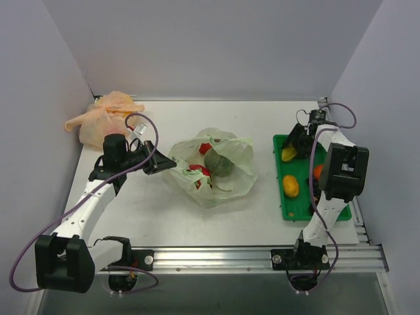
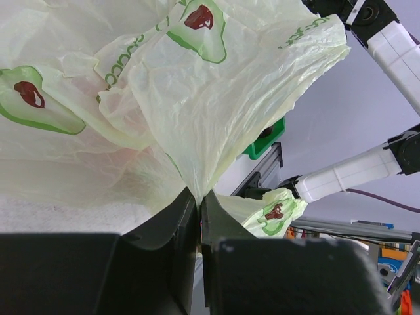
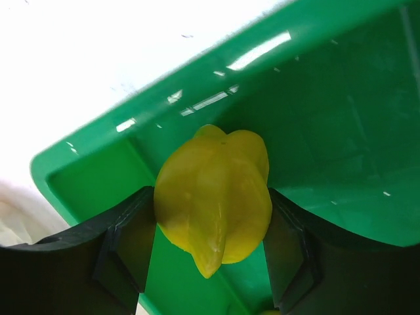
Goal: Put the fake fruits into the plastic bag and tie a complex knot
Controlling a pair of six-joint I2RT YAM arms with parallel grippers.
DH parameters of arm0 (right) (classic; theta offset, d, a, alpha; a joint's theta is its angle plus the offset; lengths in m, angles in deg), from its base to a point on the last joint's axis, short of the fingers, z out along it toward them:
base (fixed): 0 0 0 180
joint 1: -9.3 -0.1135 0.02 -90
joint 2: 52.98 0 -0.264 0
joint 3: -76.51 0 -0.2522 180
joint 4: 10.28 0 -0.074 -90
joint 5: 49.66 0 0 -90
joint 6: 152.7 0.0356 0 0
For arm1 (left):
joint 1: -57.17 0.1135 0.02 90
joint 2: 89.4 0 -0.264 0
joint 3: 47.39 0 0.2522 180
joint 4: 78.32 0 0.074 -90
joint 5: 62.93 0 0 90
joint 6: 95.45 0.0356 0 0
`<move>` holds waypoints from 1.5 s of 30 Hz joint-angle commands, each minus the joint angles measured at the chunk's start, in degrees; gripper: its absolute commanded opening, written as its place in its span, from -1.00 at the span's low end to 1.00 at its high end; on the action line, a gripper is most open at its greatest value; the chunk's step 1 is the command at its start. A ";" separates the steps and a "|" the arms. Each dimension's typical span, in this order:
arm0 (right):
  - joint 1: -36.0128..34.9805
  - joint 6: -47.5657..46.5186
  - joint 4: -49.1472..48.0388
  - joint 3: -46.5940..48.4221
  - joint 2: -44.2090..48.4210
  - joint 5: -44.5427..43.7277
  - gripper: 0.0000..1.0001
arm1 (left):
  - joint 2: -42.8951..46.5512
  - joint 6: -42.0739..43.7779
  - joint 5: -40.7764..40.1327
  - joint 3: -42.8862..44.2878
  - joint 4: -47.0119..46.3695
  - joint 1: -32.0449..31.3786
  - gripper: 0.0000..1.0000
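Fruit-loading under way: right pincer [image 3: 211,216] clamps the yellow starfruit [image 3: 216,177] in the green tray [image 3: 341,131], left pincer [image 2: 199,210] is clenched on the plastic bag [image 2: 216,98] rim mid-tabletop [image 1: 164,216]; next, lift and carry across to the bag.

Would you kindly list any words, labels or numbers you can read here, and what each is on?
Green lettering on the bag: creased, not readable.
More green lettering near its edge: too small to read.
Nothing else shows text.
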 commanded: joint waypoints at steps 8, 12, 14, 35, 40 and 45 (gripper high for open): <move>3.45 -8.74 8.39 -3.54 20.99 17.87 -0.39 | 0.61 0.34 0.10 2.95 -0.73 0.61 -0.68; -2.69 -13.66 8.92 -5.13 34.08 27.99 -0.39 | 1.05 -0.02 0.72 2.95 -0.82 0.70 -0.68; -9.78 -17.17 8.49 -5.04 37.69 28.53 -0.38 | 1.23 -0.19 0.89 2.77 -0.91 0.61 -0.68; -57.73 -46.11 -0.66 1.29 22.51 -7.95 0.28 | 0.18 -1.25 2.65 4.35 -2.84 1.05 -0.68; -57.82 -43.21 0.66 0.76 24.43 -10.32 0.84 | -0.26 -1.34 3.26 4.61 -3.02 1.40 -0.67; -55.02 -44.96 8.03 1.11 33.04 -5.68 0.89 | -0.26 -1.51 3.09 3.83 -3.28 1.58 -0.66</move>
